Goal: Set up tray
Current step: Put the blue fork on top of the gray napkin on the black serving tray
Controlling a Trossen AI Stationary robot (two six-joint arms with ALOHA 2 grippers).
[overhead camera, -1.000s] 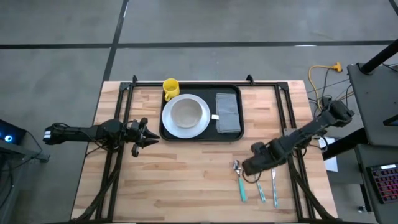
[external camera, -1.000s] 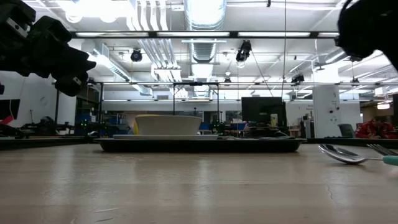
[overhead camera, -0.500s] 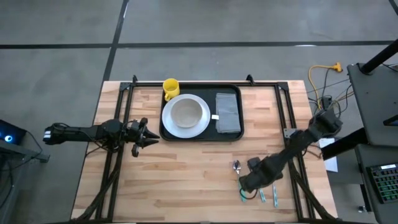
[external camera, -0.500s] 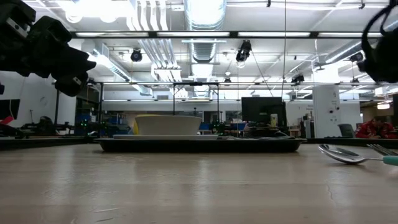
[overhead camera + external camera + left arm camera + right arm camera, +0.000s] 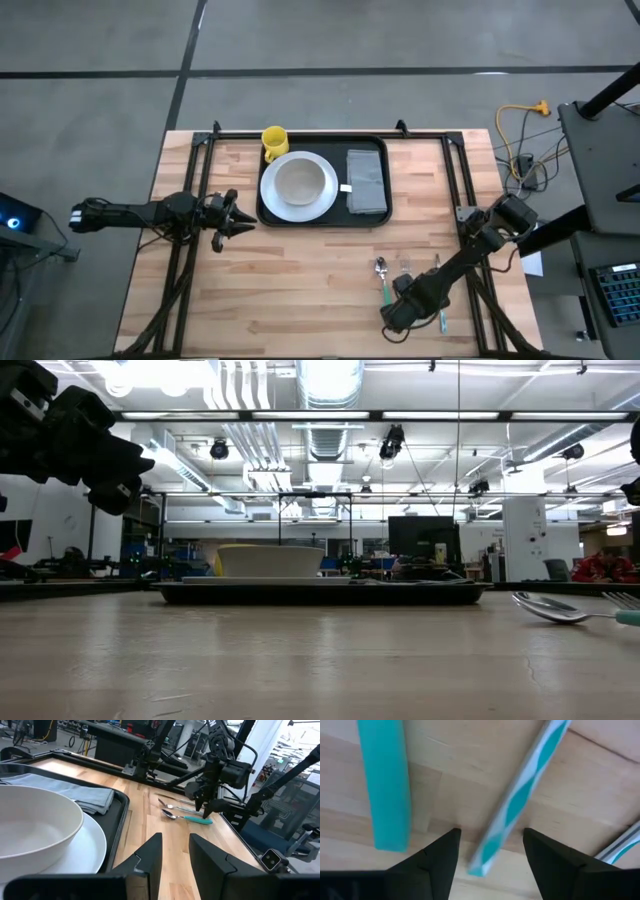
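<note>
High view is showing the tray (image 5: 322,180) sitting at the far middle of the wooden desk (image 5: 290,290), already carrying a white plate (image 5: 298,187) with a shallow white bowl (image 5: 301,181) on it and a folded grey napkin (image 5: 366,181) beside the plate; a yellow mug (image 5: 274,141) is standing at the tray's far left corner, though whether it is on the rim or just outside is hard to tell; so the crockery and cloth appear to be placed, and the cutlery looks like what is left.

A spoon (image 5: 383,281) with a teal handle, a fork (image 5: 409,268) and a third teal-handled utensil (image 5: 440,300) are lying side by side on the bare desk near the front right, well apart from the tray.

Right end effector (image 5: 489,851) is hovering low over the handle ends of that cutlery with its fingers parted and grasping nothing; between them the right wrist view is showing the striped teal handle (image 5: 522,800), with the spoon's plain teal handle just beside it; my judgement is that a pick of one utensil is being lined up.

Left end effector (image 5: 234,221) is waiting just off the tray's left edge, fingers slightly parted and holding nothing.

Closely packed handles may be getting in the way of a clean single grasp; black frame rails (image 5: 462,190) are flanking the work area.
</note>
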